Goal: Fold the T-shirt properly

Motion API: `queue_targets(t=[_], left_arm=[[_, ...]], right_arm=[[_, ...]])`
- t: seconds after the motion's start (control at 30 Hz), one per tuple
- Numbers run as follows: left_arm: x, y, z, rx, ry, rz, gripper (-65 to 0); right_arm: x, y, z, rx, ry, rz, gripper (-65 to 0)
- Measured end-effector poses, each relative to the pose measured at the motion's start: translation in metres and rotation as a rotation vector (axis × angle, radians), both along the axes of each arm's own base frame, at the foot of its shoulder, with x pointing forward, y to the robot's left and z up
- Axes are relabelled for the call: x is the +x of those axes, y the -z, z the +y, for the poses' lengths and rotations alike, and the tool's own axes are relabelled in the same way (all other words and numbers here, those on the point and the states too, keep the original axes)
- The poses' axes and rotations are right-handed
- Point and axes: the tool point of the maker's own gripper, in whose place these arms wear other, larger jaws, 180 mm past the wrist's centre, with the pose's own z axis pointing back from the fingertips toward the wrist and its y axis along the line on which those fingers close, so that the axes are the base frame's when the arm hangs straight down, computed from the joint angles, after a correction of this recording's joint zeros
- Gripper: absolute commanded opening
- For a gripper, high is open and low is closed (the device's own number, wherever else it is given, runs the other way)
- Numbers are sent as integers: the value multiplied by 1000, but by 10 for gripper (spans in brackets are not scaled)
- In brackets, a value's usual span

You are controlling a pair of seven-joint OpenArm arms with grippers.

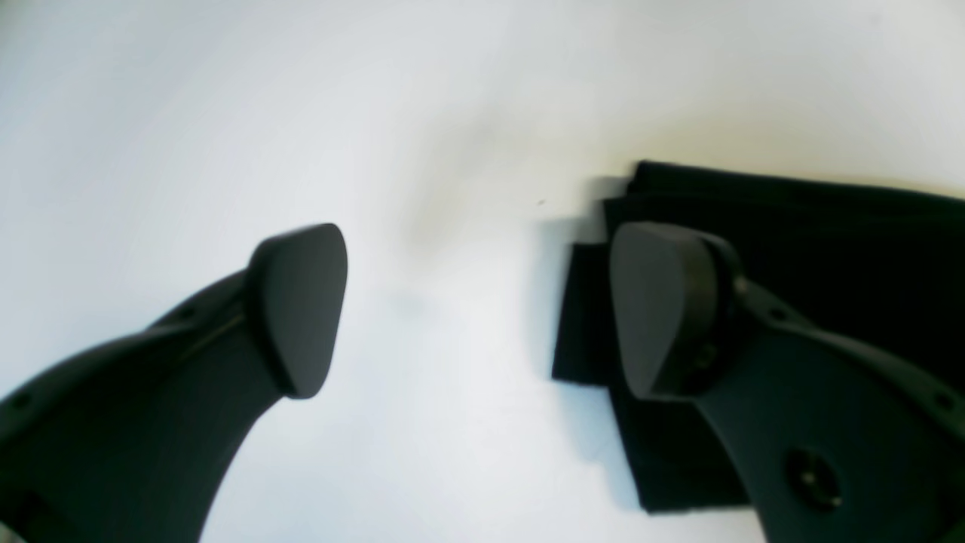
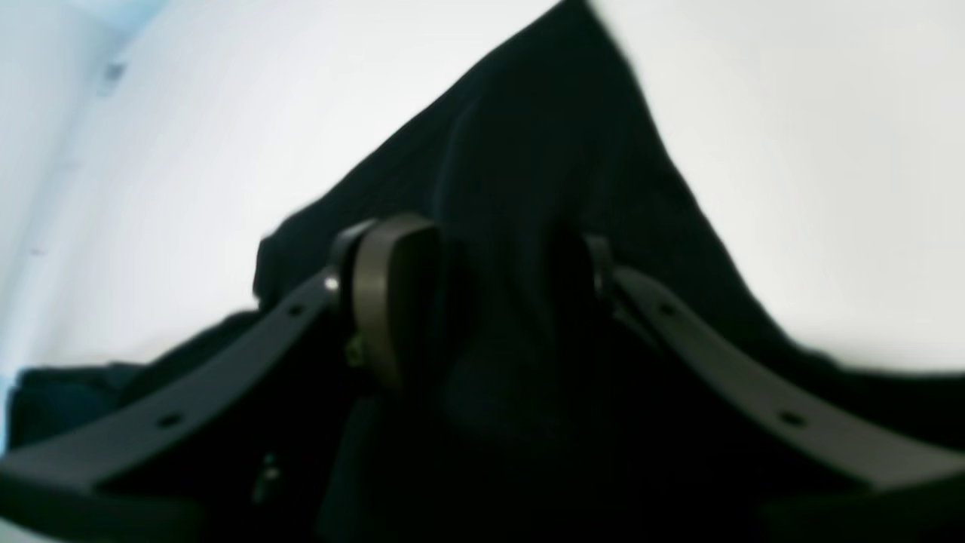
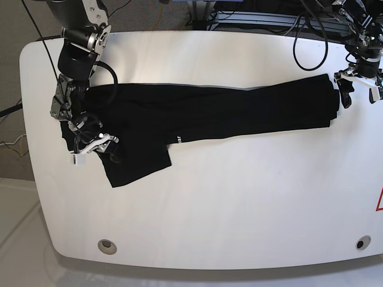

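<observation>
- Nearest me, the front half of the white worktop [image 3: 227, 203] carries nothing of the task; the work is all in the back half.
- The T-shirt [image 3: 215, 110] lies there as a long black band stretched almost from one end of the worktop to the other. Its long edges look turned in, and a strip of small white print shows near the middle.
- At the end on the base view's left, the cloth is still loose: a flap [image 3: 134, 161] hangs out toward me, wider than the band and lying crooked.
- The right gripper [image 3: 100, 142] is down on that loose end. In its wrist view the jaws stand partly apart with black cloth bunched between them and rising in a peak beyond; I cannot tell whether they are pinching it or just straddling it.
- At the far end, the left gripper [image 1: 467, 309] sits at the shirt's squared-off edge, where several layers are stacked. Its jaws are spread wide and hold nothing; one is over bare worktop, the other over the cloth's corner.
- My reading: the lengthwise folding looks mostly done, though the loose flap needs tidying. The band has not yet been folded end over end into a compact stack, so I'd put the job roughly midway.
</observation>
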Motion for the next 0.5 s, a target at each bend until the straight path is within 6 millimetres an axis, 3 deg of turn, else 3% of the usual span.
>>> queue_targets(t=[0.07,0.13,0.27,0.37,0.5], left_arm=[[0,-2,0,4,2,-3,-123],[1,-4,1,7,-3,-11,-123],[2,-5,2,12,1,-10,-124],[4,-8,2,16,4,-20,-123],[4,-8,3,18,2,-21,-122]], right_arm=[[-1,-6,10,-26,-20,-28,-361],[-4,-9,30,-109,-95,-22,-361],[-17,-8,77,-110,-214,-21,-354],[-24,-5,99,-114,-255,-21,-296],[-20,-11,118,-116,-174,-78,-304]])
